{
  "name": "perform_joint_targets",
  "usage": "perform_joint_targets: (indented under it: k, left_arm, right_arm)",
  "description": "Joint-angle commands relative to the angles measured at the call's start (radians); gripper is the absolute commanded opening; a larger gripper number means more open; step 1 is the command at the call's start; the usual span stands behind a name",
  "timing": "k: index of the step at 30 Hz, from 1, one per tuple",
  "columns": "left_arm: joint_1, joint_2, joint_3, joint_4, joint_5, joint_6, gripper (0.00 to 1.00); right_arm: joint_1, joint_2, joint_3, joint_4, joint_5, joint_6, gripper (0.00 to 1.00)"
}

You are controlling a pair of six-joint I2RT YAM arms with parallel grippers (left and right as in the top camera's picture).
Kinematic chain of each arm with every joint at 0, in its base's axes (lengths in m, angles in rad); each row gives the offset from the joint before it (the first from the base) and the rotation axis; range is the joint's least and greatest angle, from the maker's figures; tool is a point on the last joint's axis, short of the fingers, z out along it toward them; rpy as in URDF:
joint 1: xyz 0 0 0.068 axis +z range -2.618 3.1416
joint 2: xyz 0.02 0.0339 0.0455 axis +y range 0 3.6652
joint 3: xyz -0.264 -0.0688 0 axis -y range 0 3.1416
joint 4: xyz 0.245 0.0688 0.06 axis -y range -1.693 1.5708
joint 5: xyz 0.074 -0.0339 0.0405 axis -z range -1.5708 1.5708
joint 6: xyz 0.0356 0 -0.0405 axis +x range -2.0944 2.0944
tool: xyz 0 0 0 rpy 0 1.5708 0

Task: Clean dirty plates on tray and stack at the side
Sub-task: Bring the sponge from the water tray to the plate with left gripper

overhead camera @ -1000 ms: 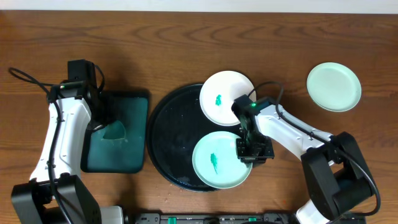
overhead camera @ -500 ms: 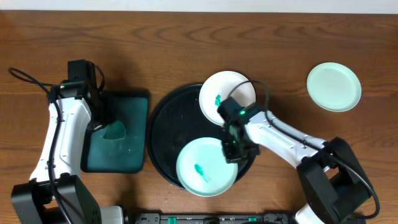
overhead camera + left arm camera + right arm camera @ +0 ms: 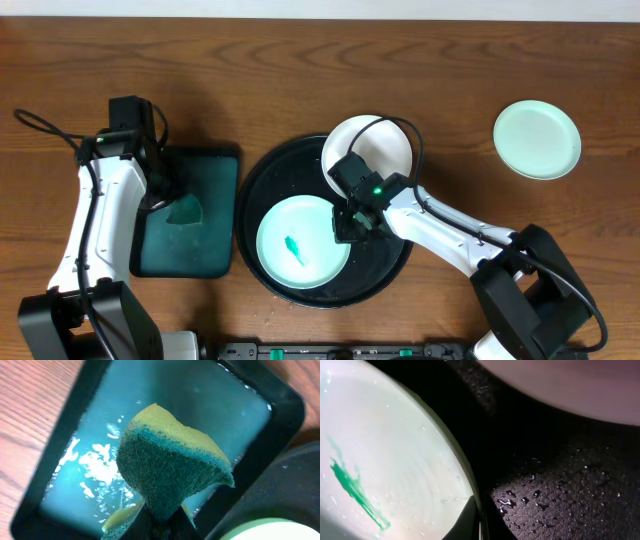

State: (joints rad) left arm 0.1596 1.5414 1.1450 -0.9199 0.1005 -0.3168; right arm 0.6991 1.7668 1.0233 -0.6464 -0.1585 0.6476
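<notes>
The round black tray [image 3: 385,275] holds a mint-green plate [image 3: 300,243] with a green smear at its left side and a white plate [image 3: 375,145] at its top right rim. My right gripper [image 3: 342,227] is shut on the mint plate's right rim; the plate [image 3: 380,470] and wet tray floor [image 3: 560,485] show in the right wrist view. A second mint-green plate [image 3: 537,139] lies on the table at far right. My left gripper [image 3: 159,522] is shut on a green-and-yellow sponge [image 3: 170,467] above the teal rectangular tray [image 3: 75,425].
The teal tray [image 3: 185,215] sits just left of the black tray, with water on its floor. My right arm stretches from the bottom right across the black tray. A dark rail runs along the table's front edge [image 3: 330,350].
My right gripper has dragged the mint plate from the tray's lower right rim leftwards onto the tray's left middle. The left arm and sponge have not moved.
</notes>
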Motion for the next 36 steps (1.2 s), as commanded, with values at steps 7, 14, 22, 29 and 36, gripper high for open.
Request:
perform_joint_targets:
  k: [7,14,22,29,36]
  left_arm:
    - [-0.137,-0.006,0.001,-0.023,0.053,0.014,0.07]
    - [-0.3,-0.006,0.001,-0.093,0.066,0.001,0.07]
    - [-0.439,-0.006,-0.016,-0.049,0.243,-0.081,0.07]
    - [-0.482,0.01,-0.051,0.0,0.265,-0.136,0.07]
    - [-0.492,0.121,-0.113,0.123,0.278,-0.179,0.08]
  right_arm:
    - [0.002,0.007,-0.005,-0.01,0.084,0.153,0.01]
    - [0.002,0.012,-0.005,-0.018,0.107,0.16,0.01]
    - [0.0,0.012,-0.005,0.0,0.132,0.211,0.01]
    - [0.0,0.012,-0.005,0.0,0.132,0.212,0.01]
    - [0.0,0.012,-0.005,0.001,0.132,0.212,0.01]
